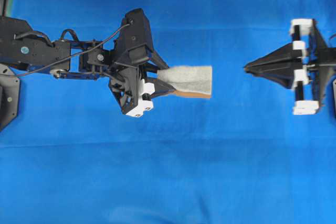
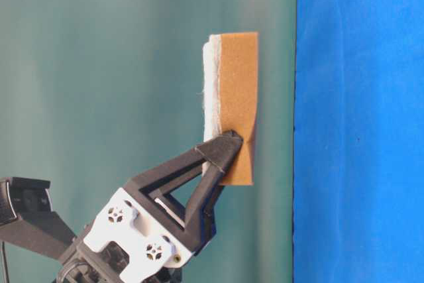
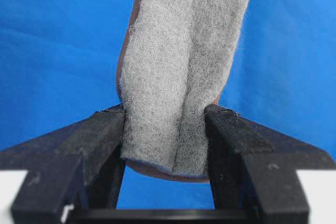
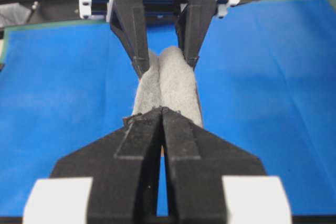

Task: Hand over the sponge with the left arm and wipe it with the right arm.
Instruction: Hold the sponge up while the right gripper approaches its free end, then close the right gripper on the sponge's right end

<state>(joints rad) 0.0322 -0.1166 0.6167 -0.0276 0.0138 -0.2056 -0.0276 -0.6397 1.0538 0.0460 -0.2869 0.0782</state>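
Observation:
The sponge [image 1: 189, 80] is held in the air above the blue cloth, grey-white fuzzy face up and orange-brown layer [image 2: 235, 97] on the other side. My left gripper [image 1: 167, 81] is shut on the sponge's near end, squeezing it so the fuzzy face [image 3: 184, 51] creases between the fingers [image 3: 107, 129]. The sponge's free end points toward my right gripper [image 1: 247, 67], which is shut and empty, a short gap away. In the right wrist view its closed tips [image 4: 161, 111] line up with the sponge [image 4: 168, 87], and the left gripper [image 4: 165, 65] shows behind it.
Blue cloth [image 1: 168, 171] covers the table under both arms. The left arm's body and cable [image 1: 37, 51] lie at the far left of the overhead view. A dark green edge [image 4: 31, 24] and clutter lie beyond the cloth's far side.

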